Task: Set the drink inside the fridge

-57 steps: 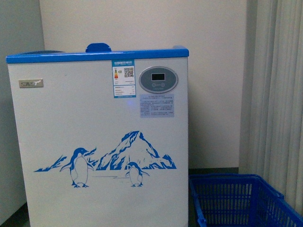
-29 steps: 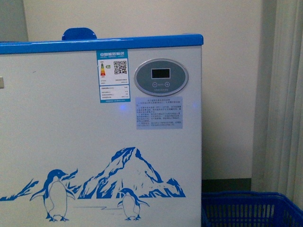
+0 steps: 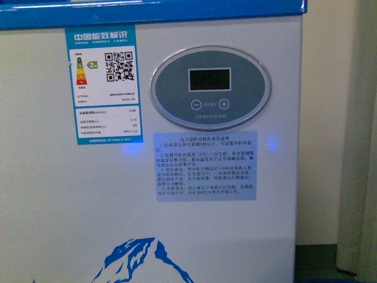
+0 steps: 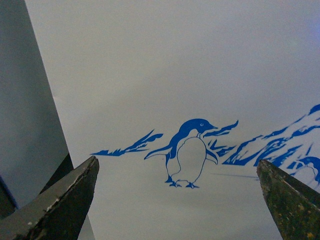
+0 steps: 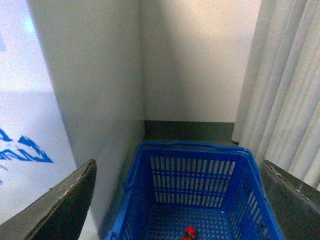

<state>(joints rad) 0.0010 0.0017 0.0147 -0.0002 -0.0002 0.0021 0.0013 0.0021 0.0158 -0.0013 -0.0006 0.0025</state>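
Drink: only the red cap [image 5: 190, 232] shows, at the edge of the right wrist view, inside the blue basket [image 5: 190, 185]; body and label are out of frame
Drink axis: cap faces up toward the camera, so the long axis probably runs near upright, cap uppermost; too little shows to be sure
Fridge: white front [image 3: 70, 206] fills the front view; blue rim [image 3: 177, 12] on top; oval display [image 3: 210, 87]; energy label [image 3: 100, 82]; lid not in view
Basket position: on the floor just beside the fridge's side wall; curtain [image 5: 285, 90] on its other side
Left pincer [image 4: 177, 164]: spread wide, nothing between the fingers; faces the penguin graphic [image 4: 190, 150]
Right pincer [image 5: 178, 165]: spread wide, empty; hangs above the basket, well apart from the drink
Done: nothing yet, judging by the drink lying in the basket
Left: grasp the drink; lift it out; get the lid open; set it inside
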